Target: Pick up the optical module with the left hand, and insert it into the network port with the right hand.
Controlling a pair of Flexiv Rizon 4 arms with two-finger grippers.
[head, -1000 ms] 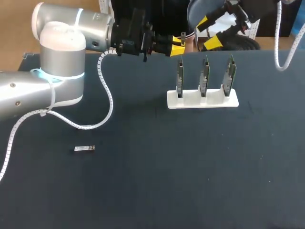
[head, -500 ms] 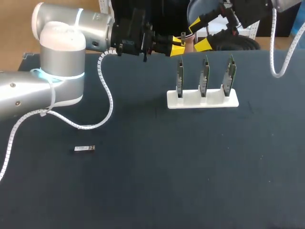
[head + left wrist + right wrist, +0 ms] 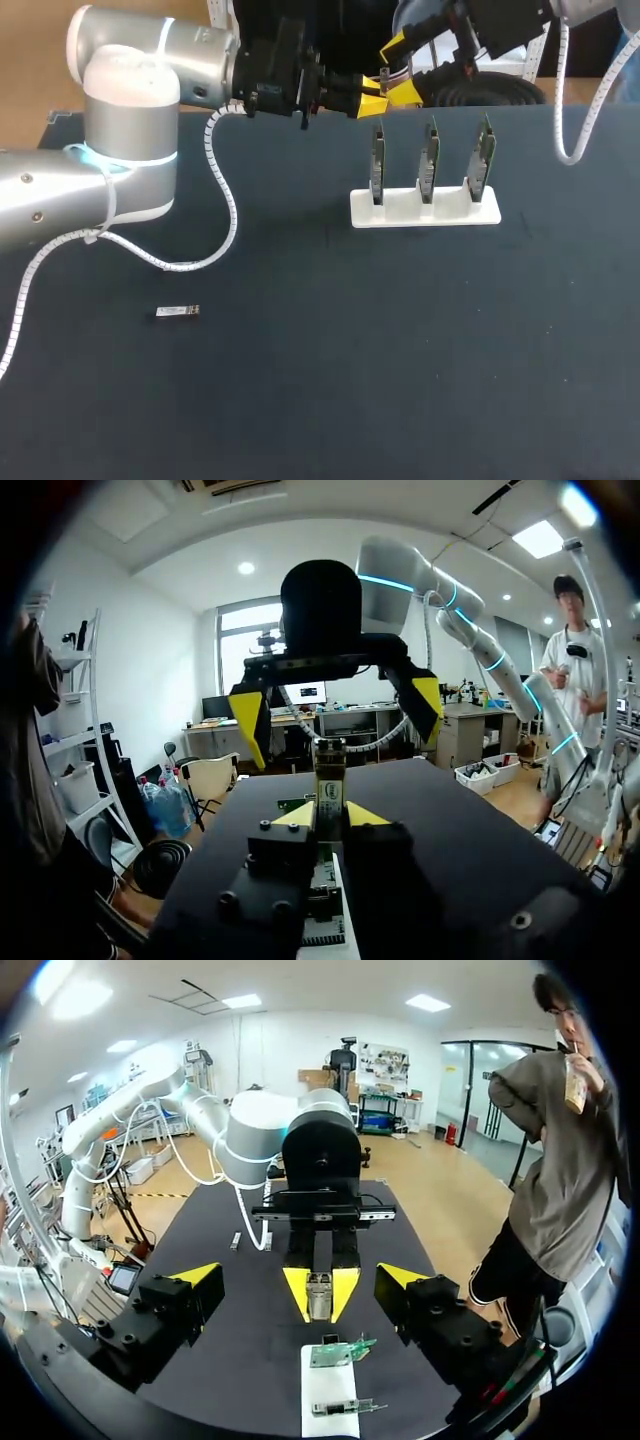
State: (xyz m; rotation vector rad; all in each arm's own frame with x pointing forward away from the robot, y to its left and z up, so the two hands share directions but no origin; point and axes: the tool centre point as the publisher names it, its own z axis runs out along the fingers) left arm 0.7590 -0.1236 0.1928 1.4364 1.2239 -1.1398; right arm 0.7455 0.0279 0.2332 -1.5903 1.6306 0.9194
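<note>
Holds the optical module (image 3: pixel 330 780) pinched between the yellow tips of the left gripper (image 3: pixel 370 97), over the far edge of the table (image 3: pixel 420 350), just behind the white stand (image 3: pixel 425 208) of three upright port boards. Faces the right gripper (image 3: pixel 400 70), spread wide, touching nothing. Sees a second module (image 3: pixel 177 312) lying flat, well apart.

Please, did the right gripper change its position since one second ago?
Yes. In the head view, the right gripper has shifted left, from behind the white stand's middle toward its left end, nearer the left gripper.
</note>
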